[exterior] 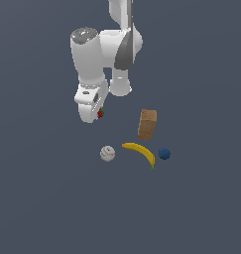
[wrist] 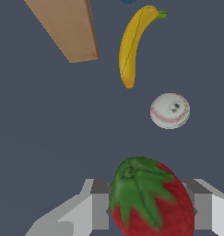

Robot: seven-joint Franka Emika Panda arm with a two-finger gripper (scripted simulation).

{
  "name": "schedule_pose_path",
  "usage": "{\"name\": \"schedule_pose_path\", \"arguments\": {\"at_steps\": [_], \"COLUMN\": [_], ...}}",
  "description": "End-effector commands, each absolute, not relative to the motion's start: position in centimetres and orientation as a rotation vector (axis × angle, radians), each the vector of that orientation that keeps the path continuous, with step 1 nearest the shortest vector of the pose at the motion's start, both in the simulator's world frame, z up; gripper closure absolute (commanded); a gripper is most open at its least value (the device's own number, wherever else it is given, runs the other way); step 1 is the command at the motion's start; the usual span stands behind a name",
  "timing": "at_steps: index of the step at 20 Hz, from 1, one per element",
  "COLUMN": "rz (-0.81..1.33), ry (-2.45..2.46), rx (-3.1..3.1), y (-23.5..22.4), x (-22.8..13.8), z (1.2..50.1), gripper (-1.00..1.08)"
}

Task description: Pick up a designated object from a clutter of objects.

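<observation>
I see the strawberry (wrist: 152,200) pinched between the jaws of my gripper (wrist: 152,212), green top toward the wrist camera. In the exterior view it hangs at the hand's tip, apart from the baseball (exterior: 107,153), banana (exterior: 141,152), blue ball (exterior: 164,154) and brown box (exterior: 147,124).

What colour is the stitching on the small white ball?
Red, on the white ball; it shows best in the wrist view.
</observation>
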State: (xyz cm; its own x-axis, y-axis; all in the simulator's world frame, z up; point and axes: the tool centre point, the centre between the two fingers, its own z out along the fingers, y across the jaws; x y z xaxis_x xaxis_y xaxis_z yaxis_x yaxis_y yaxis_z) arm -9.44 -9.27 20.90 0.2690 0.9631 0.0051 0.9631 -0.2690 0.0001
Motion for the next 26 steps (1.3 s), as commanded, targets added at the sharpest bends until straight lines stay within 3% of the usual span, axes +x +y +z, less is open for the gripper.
{"name": "schedule_pose_path", "arguments": {"at_steps": [1,16,26], "rz": [-0.006,-0.002,0.0], "ry": [-1.897,-1.895,-1.894], "rx": [-2.5,-2.504,-2.506], "y": [-9.2,-9.4,-9.6], "x": [-9.1,-6.6,-5.5], "z": [23.2,36.4,40.8], "gripper": [1.08,1.08,1.08]}}
